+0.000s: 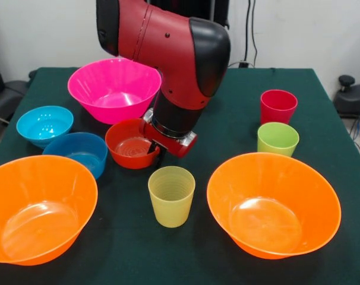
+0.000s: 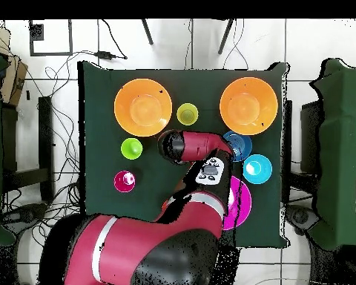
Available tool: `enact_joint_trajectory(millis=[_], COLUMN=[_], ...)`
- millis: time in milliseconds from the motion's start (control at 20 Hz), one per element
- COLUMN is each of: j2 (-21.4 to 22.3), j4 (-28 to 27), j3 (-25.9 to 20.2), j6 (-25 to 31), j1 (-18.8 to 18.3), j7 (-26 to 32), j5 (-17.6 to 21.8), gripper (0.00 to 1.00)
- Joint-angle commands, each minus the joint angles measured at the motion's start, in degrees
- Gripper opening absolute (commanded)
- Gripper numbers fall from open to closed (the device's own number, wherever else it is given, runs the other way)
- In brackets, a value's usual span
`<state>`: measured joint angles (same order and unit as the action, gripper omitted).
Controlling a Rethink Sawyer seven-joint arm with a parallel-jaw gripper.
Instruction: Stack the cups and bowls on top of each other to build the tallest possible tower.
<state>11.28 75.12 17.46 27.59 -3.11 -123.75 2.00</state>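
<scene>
My gripper [image 1: 155,151] hangs under the red and black arm at the right rim of the small red-orange bowl [image 1: 128,144]; its state is hidden. The magenta bowl [image 1: 114,89] stands behind it, with the light blue bowl [image 1: 44,124] and darker blue bowl [image 1: 78,152] to the left. Two large orange bowls [image 1: 40,208] [image 1: 272,205] stand in front. The pale yellow cup [image 1: 171,195] is between them. The lime green cup [image 1: 277,138] and red-pink cup [image 1: 278,105] stand at the right. All are upright and apart. No orange cup shows.
The dark green table cloth [image 1: 227,119] covers the table. In the overhead view the arm [image 2: 196,145] hides the red-orange bowl and part of the magenta bowl [image 2: 242,204]. Cables and chair legs lie on the floor beyond the table.
</scene>
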Motion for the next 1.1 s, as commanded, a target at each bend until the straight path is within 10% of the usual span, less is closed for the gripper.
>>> enact_joint_trajectory(millis=[50,1100], j2=[-9.4,-12.3], j4=[-4.3,-8.3], j3=[-13.3,-8.3], j6=[-7.7,-6.1], j1=[4.3,9.3], j7=[-11.3,-12.9], j5=[-6.9,-15.9], gripper=[0.0,0.0])
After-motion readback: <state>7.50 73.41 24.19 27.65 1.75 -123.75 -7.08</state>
